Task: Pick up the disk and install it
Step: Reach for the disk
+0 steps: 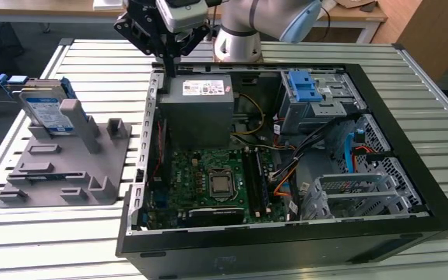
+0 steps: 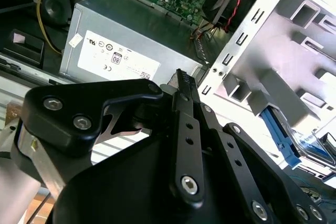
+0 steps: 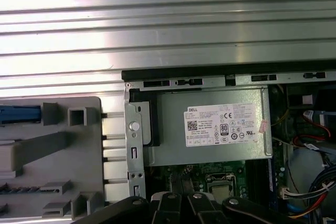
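Silver in its blue frame, the disk (image 1: 44, 111) stands upright on the grey holder (image 1: 60, 169) on the table (image 1: 53, 233). Well apart, the tool (image 1: 170, 71) hangs closed and empty over the power-supply box (image 1: 196, 114).

Silver blue-framed disk (image 1: 44, 112) upright in grey holder (image 1: 68, 168)

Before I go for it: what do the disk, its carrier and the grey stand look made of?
The disk: silver body with a dull sheen, likely metal, under a paper-looking white-and-blue label. Its carrier: uniform blue, likely moulded plastic. The grey stand: matte, even grey, blocky slots, probably plastic.
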{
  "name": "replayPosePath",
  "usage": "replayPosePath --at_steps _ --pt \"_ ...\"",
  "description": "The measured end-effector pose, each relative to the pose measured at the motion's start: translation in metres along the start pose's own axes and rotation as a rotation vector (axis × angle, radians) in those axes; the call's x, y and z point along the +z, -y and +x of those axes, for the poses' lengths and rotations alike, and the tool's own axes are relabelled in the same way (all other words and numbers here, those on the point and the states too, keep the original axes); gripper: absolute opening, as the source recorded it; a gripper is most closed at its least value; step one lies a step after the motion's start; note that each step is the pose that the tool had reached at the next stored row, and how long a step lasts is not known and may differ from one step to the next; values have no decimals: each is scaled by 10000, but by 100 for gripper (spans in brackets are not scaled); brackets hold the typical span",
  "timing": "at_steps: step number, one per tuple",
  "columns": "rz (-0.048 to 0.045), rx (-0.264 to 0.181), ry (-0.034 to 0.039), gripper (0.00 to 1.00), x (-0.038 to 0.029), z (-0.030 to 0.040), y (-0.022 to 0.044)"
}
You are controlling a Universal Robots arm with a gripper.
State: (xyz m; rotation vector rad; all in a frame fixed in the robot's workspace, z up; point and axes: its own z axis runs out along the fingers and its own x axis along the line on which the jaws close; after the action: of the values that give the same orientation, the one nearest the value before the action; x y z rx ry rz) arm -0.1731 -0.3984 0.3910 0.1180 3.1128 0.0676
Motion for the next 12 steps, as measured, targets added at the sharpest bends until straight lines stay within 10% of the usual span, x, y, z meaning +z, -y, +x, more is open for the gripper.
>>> replayPosePath --at_steps 12 --pt "0 0 -2 11 4 53 3"
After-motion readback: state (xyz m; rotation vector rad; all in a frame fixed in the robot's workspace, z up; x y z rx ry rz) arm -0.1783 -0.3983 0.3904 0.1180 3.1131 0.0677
